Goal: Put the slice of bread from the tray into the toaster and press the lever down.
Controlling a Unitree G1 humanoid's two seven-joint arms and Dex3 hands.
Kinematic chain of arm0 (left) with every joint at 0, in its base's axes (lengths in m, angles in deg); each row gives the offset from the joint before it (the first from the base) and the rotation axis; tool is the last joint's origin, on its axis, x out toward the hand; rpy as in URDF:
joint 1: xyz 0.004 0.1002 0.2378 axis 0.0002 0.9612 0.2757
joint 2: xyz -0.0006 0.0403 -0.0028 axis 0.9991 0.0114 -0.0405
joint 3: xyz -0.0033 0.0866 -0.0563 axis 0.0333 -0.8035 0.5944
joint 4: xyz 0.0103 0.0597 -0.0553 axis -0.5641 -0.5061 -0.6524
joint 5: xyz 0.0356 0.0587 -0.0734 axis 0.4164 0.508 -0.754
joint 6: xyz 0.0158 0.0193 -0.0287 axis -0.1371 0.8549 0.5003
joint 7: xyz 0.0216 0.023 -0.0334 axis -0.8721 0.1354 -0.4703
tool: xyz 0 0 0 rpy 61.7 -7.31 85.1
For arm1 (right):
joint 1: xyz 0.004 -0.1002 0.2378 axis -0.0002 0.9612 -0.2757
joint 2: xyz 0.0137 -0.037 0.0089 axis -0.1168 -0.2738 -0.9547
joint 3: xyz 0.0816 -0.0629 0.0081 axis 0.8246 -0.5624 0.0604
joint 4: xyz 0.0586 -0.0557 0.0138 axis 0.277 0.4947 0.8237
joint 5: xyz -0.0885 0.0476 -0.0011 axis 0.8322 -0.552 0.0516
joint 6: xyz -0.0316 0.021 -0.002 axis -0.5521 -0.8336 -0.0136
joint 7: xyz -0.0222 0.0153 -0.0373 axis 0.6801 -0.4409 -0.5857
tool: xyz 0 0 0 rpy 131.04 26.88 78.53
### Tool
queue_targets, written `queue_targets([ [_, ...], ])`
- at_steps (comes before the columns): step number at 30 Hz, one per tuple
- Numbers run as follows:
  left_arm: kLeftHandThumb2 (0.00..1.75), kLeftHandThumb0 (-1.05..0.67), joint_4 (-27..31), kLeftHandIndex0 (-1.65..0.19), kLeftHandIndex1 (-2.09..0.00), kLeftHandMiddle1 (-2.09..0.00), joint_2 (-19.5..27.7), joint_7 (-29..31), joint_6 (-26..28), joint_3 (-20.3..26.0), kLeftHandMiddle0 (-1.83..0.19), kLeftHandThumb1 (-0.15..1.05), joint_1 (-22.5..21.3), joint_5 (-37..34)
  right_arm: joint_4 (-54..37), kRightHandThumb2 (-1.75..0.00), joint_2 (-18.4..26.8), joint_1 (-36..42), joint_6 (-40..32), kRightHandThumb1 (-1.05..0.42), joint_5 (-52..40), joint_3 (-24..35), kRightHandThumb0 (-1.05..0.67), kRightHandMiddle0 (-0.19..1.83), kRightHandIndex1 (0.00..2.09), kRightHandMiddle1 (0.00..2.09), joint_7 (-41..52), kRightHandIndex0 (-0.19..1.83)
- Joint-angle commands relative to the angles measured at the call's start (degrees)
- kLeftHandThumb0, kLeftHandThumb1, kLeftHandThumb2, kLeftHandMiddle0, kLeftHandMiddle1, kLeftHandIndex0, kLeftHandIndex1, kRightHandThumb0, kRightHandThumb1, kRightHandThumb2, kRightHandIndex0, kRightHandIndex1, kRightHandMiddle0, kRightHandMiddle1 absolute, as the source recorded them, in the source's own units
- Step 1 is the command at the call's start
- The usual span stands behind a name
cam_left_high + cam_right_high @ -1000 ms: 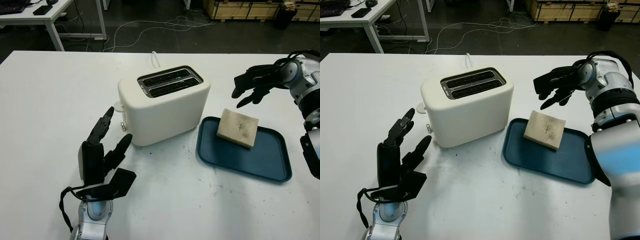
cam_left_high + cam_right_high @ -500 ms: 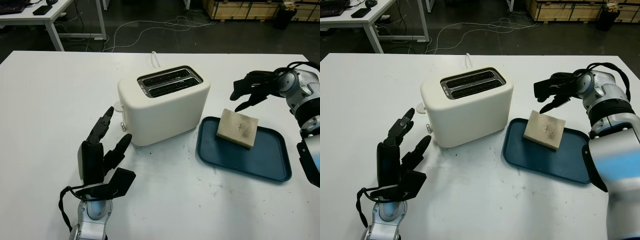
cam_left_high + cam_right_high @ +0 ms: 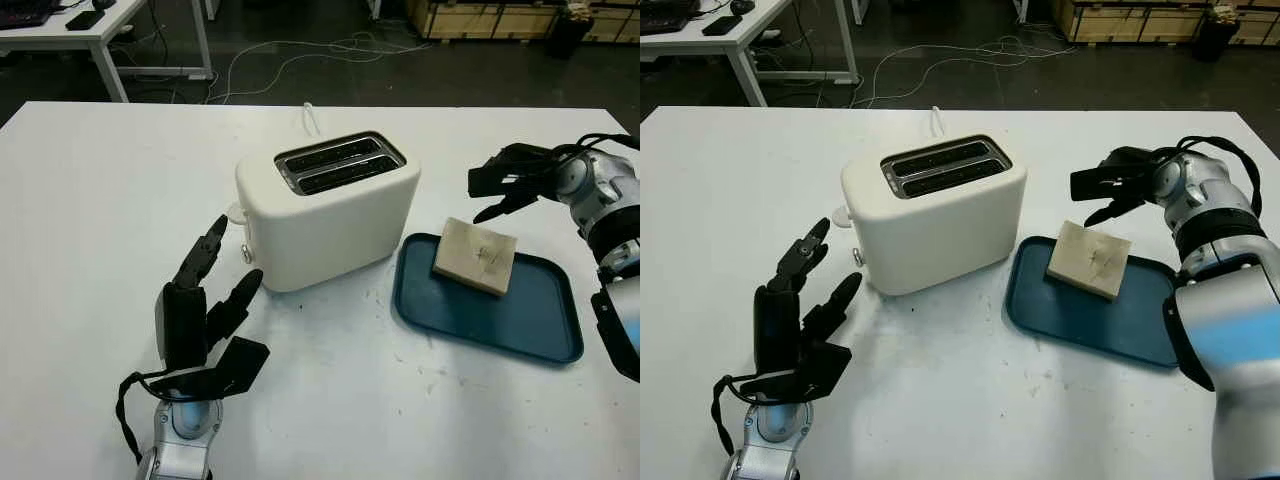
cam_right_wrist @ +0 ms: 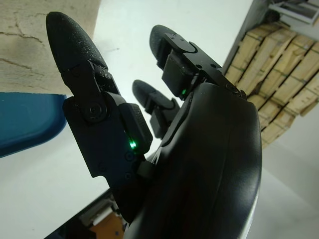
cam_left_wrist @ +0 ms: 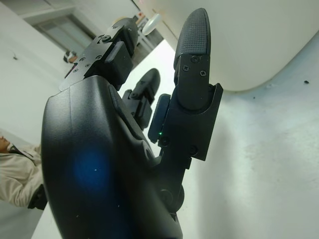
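A white desk [image 3: 90, 200] carries a cream toaster [image 3: 330, 215] near its middle, with two empty slots [image 3: 338, 164] seen on top. A small lever knob [image 3: 246, 255] is seen on the toaster's left end face, beside a pale round tab. A white cord [image 3: 312, 118] runs off behind the toaster toward the far edge of the desk.

To the right of the toaster a dark blue tray [image 3: 520, 320] lies flat on the desk, just beside the toaster's lower right corner. The slice of bread [image 3: 476, 255] is found on the far left part of the tray, lying flat, pale with a small crack on its top face.

The right hand [image 3: 508, 185] is held in the air beyond the far edge of the tray, near the bread but apart from it, with its fingers pointing toward the toaster; nothing is held and the hand is open. In the right wrist view a fingertip [image 4: 70, 35] is seen in front of the bread's cracked surface and the blue tray [image 4: 25, 122].

The left hand [image 3: 205, 300] is raised over the desk to the front left of the toaster, near the lever end, empty and open. In the left wrist view the toaster's rounded wall [image 5: 259, 40] is seen close beyond a fingertip [image 5: 193, 37].

Beyond the desk, cables on a dark floor and wooden crates are visible.
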Motion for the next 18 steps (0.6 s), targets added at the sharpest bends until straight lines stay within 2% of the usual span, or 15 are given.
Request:
queue_targets([
  [1,0.25,-0.59,-0.14,-0.50,-0.01,-0.28,0.17,-0.41,-1.58,0.16,-0.52,0.92,-0.40,-0.24,0.44,0.00,-0.52,0.73,-0.73,-0.77,0.00,-0.07,-0.77,0.69,0.79,0.01,-0.40,0.48],
  [9,0.24,-0.59,-0.61,-0.49,0.00,-0.30,0.14,-0.40,-2.14,0.42,-0.50,0.92,-0.47,-0.34,0.72,0.00,-1.41,1.12,-3.30,-0.79,1.53,-2.03,-0.74,0.70,0.82,0.01,1.05,0.48],
  [18,0.24,-0.58,-1.17,-0.51,-0.01,-0.32,0.23,-0.90,-3.50,0.58,-0.50,0.92,-0.40,-0.34,1.11,0.00,-2.14,1.45,-3.67,-0.81,4.18,-5.51,-0.88,0.69,0.71,0.01,2.76,0.45],
])
